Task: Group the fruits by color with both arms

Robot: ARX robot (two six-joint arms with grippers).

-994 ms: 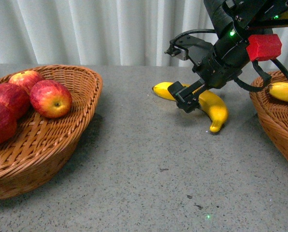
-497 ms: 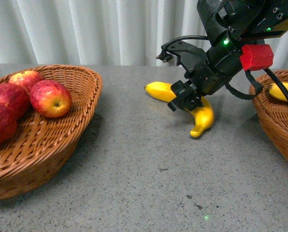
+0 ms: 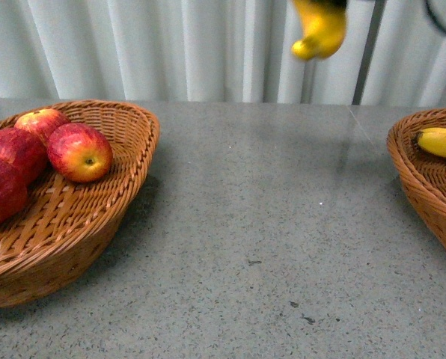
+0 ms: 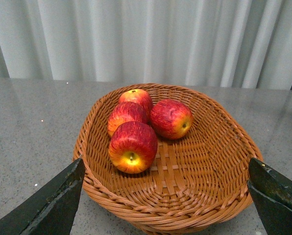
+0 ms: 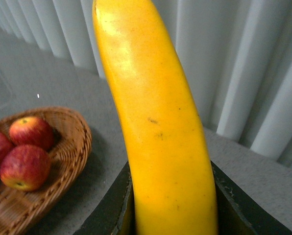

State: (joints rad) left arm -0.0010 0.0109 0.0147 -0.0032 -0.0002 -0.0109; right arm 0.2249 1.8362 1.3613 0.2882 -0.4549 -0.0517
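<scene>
**Banana held aloft, right arm mostly out of frame**

Right gripper (image 5: pixel 173 205): dark jaws clamp both sides of a yellow banana (image 5: pixel 156 122), which fills the wrist view; its tips are cut off. From the front, only the banana's lower end (image 3: pixel 318 30) hangs into frame, the gripper above hidden. Left gripper (image 4: pixel 160 196): fingers (image 4: pixel 48 203) spread wide, holding nothing, framing a wicker basket (image 4: pixel 209 196) with four red apples (image 4: pixel 133 147). A second basket (image 3: pixel 417 187), cropped at the edge, holds more bananas (image 3: pixel 440 140) on the grey table (image 3: pixel 268 224).
</scene>
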